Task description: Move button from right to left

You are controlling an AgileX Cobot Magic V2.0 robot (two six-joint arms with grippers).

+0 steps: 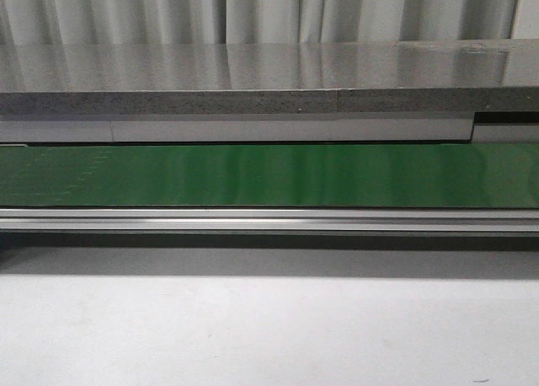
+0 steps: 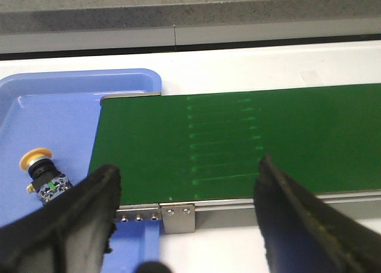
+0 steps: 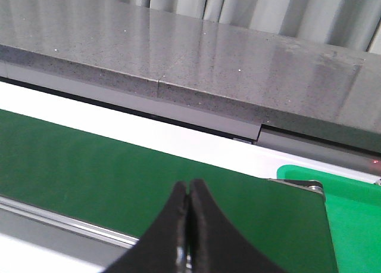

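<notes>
The button (image 2: pixel 43 173), with its orange-yellow cap and black body, lies on its side in the blue tray (image 2: pixel 71 109) in the left wrist view. My left gripper (image 2: pixel 187 177) is open above the near end of the green belt (image 2: pixel 250 142), its left finger (image 2: pixel 83 213) close beside the button, nothing between the fingers. My right gripper (image 3: pixel 189 192) is shut and empty over the green belt (image 3: pixel 119 171). Neither gripper nor the button shows in the front view.
The belt (image 1: pixel 269 175) runs across the front view with a silver rail (image 1: pixel 269 219) along its near side and a grey stone ledge (image 1: pixel 253 78) behind. A green tray (image 3: pixel 351 207) sits at the belt's right end. A metal bracket (image 2: pixel 177 218) is on the rail.
</notes>
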